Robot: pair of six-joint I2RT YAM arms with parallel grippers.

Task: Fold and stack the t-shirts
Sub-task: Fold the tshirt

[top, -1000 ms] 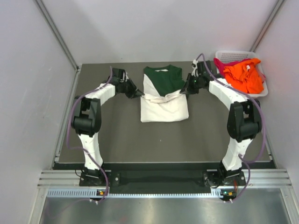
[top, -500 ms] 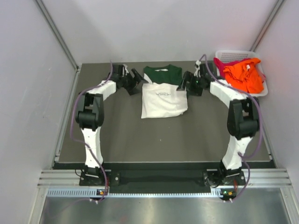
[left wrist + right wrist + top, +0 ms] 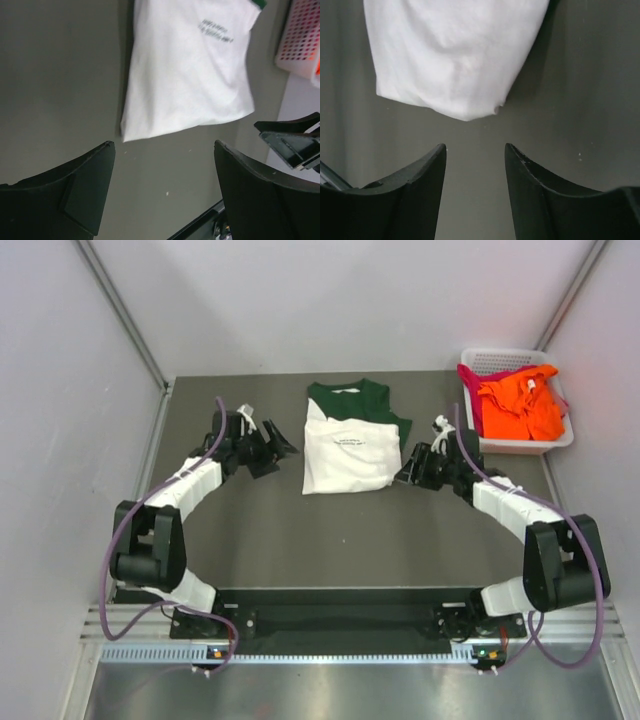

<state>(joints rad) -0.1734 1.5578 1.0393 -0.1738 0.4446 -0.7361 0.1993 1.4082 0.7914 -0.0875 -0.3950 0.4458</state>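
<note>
Across the surface (image 3: 300,540), a clear drawing-apart since a second ago: no more pinching at the sides of the white and green shirt (image 3: 350,445), no more cloth held up. Leaves that shirt lying flat near the middle of the far edge, white half doubled over the green, small print facing up. Reads as one fold done, probably with more folding needed before any stacking. Keeps the basket (image 3: 530,445) at the far right corner, with the orange shirt (image 3: 520,405) and pink shirt (image 3: 467,375) heaped in it, not yet folded. Shows the left hand (image 3: 278,450) released and empty, just off the shirt's left side. Shows the right hand (image 3: 408,468) likewise released, grasping nothing, just beside the shirt's near right corner. From each wrist, shows white cloth ahead of the hand, none inside it.
</note>
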